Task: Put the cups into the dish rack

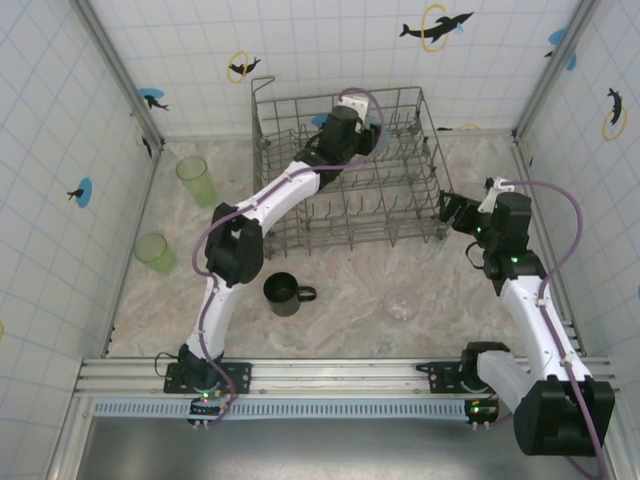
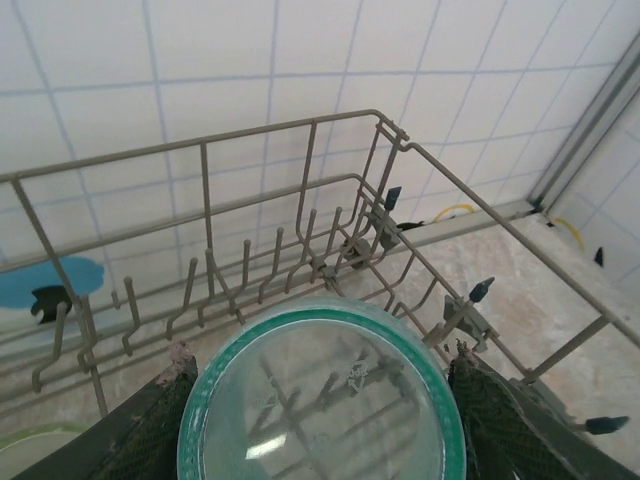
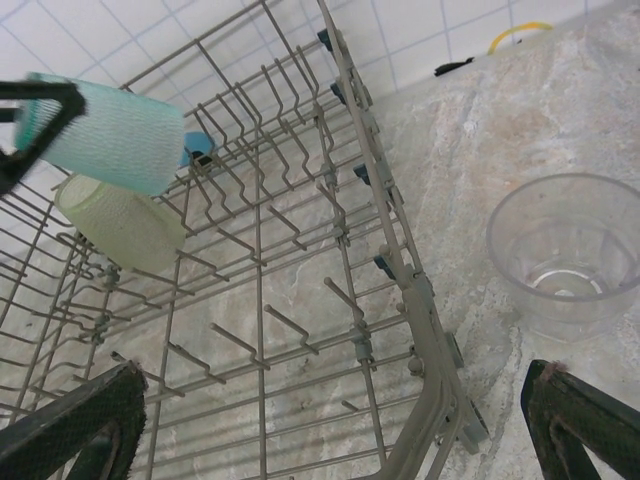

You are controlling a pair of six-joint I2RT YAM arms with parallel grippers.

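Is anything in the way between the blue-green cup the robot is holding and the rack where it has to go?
Nothing visible blocks it. The teal cup hangs right over the open rack. A light green cup already lies in the rack just next to it, so that one spot is taken.

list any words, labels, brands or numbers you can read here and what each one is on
No readable text in any view.
Small raised mark on the base of the teal cup: too blurred to read.
Wall stickers: dark dolphin shapes with yellow rings, no lettering.
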